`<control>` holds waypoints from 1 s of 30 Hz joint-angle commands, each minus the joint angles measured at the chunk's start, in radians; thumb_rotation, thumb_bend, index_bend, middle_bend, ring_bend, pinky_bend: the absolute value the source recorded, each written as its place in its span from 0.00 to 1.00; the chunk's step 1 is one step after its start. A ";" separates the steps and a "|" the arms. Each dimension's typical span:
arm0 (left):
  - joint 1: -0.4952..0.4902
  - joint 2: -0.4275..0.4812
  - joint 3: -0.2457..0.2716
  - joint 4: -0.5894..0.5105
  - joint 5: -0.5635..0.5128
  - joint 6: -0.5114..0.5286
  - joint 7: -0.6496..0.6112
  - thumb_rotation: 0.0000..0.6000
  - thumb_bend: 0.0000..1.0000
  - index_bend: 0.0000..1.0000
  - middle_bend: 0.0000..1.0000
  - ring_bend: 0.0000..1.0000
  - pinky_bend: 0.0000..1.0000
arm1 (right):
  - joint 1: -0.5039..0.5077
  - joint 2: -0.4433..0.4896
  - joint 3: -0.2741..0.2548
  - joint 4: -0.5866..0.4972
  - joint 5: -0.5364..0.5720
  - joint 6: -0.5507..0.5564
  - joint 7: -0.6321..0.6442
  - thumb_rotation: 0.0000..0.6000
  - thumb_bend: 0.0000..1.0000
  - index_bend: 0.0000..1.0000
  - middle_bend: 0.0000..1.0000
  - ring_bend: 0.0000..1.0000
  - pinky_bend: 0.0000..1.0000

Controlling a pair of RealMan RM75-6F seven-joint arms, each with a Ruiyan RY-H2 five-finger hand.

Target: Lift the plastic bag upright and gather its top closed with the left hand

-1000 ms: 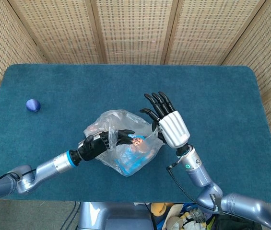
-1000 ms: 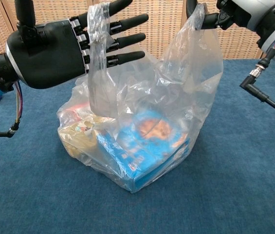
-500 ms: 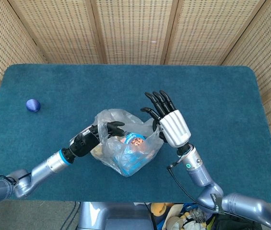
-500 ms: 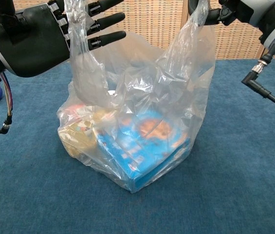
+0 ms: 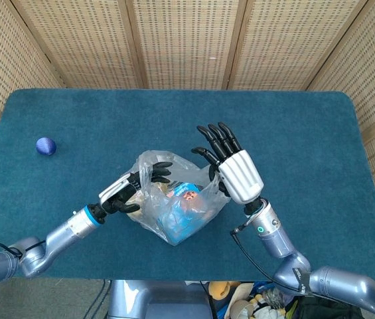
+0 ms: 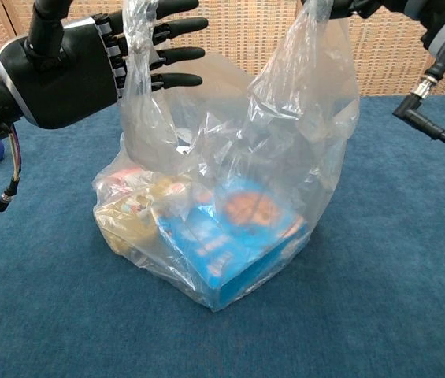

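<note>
The plastic bag (image 5: pixel 177 199) stands upright on the blue table (image 5: pixel 306 146), a little below the middle of the head view and in the centre of the chest view (image 6: pixel 222 197). It is clear, and its mouth is wide and not gathered. Inside it lies a blue box (image 6: pixel 234 236) with a picture on it, and to the left of the box a yellow packet (image 6: pixel 127 216).

The left hand (image 6: pixel 72 67) is at the upper left of the chest view. One handle of the bag (image 6: pixel 139 47) is draped over its fingers (image 6: pixel 171 55), which are stretched out and apart, not closed around the plastic. In the head view this hand (image 5: pixel 131 189) is at the left edge of the bag.

The right hand (image 5: pixel 230 163) is at the right edge of the bag, fingers pointing to the upper left. At the top right of the chest view the other handle (image 6: pixel 317 24) hangs from it, but I cannot tell how the fingers grasp it there.

A small blue ball (image 5: pixel 46 145) lies at the left of the table, well apart from the bag.
</note>
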 commanded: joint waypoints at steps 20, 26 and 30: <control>-0.152 0.087 -0.047 -0.102 0.003 -0.255 -0.146 0.40 0.12 0.10 0.00 0.03 0.07 | 0.039 0.060 0.056 -0.100 0.059 -0.053 -0.068 1.00 0.94 0.29 0.09 0.00 0.00; -0.155 0.088 -0.042 -0.104 0.019 -0.243 -0.162 0.42 0.12 0.11 0.00 0.04 0.07 | 0.048 0.072 0.064 -0.111 0.064 -0.062 -0.073 1.00 0.94 0.29 0.09 0.00 0.00; -0.154 0.085 -0.047 -0.108 0.021 -0.227 -0.165 0.42 0.13 0.12 0.00 0.05 0.07 | 0.058 0.078 0.069 -0.123 0.066 -0.070 -0.082 1.00 0.94 0.29 0.09 0.00 0.00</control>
